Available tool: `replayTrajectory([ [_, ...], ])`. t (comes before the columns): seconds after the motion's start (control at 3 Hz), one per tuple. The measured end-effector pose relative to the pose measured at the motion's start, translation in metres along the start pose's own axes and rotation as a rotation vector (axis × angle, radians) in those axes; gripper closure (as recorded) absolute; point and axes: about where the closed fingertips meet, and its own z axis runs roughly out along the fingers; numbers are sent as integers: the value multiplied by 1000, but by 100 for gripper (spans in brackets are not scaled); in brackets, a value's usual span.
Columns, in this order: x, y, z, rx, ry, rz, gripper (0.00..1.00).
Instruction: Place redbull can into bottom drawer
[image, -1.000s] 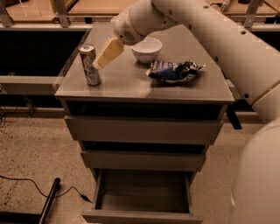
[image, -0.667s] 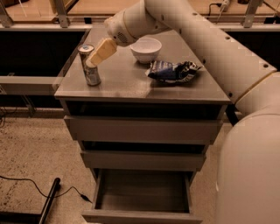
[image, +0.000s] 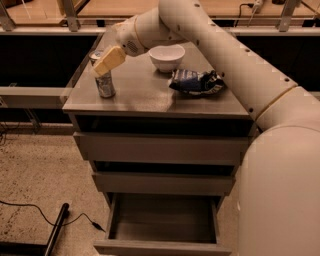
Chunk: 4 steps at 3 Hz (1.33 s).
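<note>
We see the robot's pale arm as the largest thing. It sweeps from 4 o'clock in the view up over the desk toward 11 o'clock. Under it stands the grey cabinet with 3 drawers, and its flat top is the desk. The 2 upper drawers sit pushed in. The bottom drawer is pulled out toward us at 6 o'clock, its deep box open to view.

On the desk, a white bowl rests at 12 o'clock. A blue-and-white snack bag lies at 3 o'clock, near the bowl but apart from it. The redbull can stands upright at 9 o'clock, close to the desk's left edge and well apart from the bag.

The hand is at the can's upper part, where 1 tan piece of it overlaps the top of the can from our side. We cannot tell whether the hand is wide, narrow or closed around the can.
</note>
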Motion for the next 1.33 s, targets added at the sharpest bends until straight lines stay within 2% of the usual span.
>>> replayTrajectory([
  [0.67,-1,23,19,-82,-32,16,2],
  [1.0,0,27,20,-100,-59,30,24],
  [1.33,5,31,20,-109,-45,33,47],
])
